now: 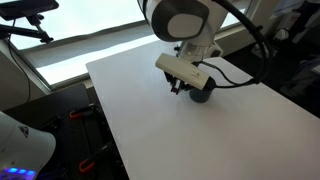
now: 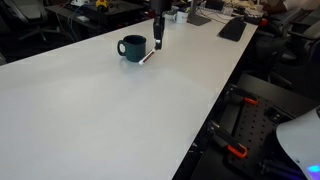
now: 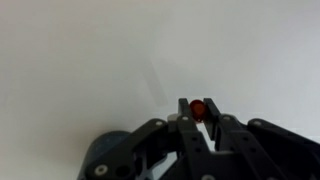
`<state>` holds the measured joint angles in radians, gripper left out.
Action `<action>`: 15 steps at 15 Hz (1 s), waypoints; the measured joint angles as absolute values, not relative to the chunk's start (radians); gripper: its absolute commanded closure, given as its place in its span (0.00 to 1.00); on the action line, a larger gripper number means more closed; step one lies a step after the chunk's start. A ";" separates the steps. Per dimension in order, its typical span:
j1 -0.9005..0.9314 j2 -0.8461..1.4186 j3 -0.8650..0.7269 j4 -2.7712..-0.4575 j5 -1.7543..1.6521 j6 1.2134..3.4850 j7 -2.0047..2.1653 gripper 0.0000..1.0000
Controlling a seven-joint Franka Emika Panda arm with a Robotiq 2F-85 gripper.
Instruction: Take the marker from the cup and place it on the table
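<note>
The black cup (image 2: 131, 47) stands on the white table (image 2: 110, 110); it also shows in an exterior view (image 1: 201, 95) and at the lower left of the wrist view (image 3: 105, 157). My gripper (image 2: 157, 42) is just beside the cup, low over the table. In the wrist view its fingers (image 3: 198, 112) are shut on the marker (image 3: 198, 107), whose red end shows between the fingertips. In an exterior view the marker (image 2: 147, 58) slants down from the gripper, its end in the air above the tabletop beside the cup. The marker shows plainly in that exterior view.
The table edge (image 1: 100, 100) drops to a black pegboard. Keyboards and desk clutter (image 2: 232, 27) lie at the table's far end. A black cable (image 1: 240, 80) hangs from my arm above the table. Bare white tabletop (image 3: 90, 60) spreads around the gripper.
</note>
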<state>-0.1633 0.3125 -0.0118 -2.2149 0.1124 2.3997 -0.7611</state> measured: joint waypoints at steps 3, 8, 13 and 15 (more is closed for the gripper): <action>-0.136 0.366 -0.044 -2.198 -0.027 2.438 -0.579 0.95; -0.085 0.430 -0.094 -2.154 -0.236 2.445 -0.303 0.95; -0.058 0.458 -0.113 -2.126 -0.331 2.445 -0.184 0.95; -0.052 0.464 -0.118 -2.117 -0.354 2.445 -0.156 0.95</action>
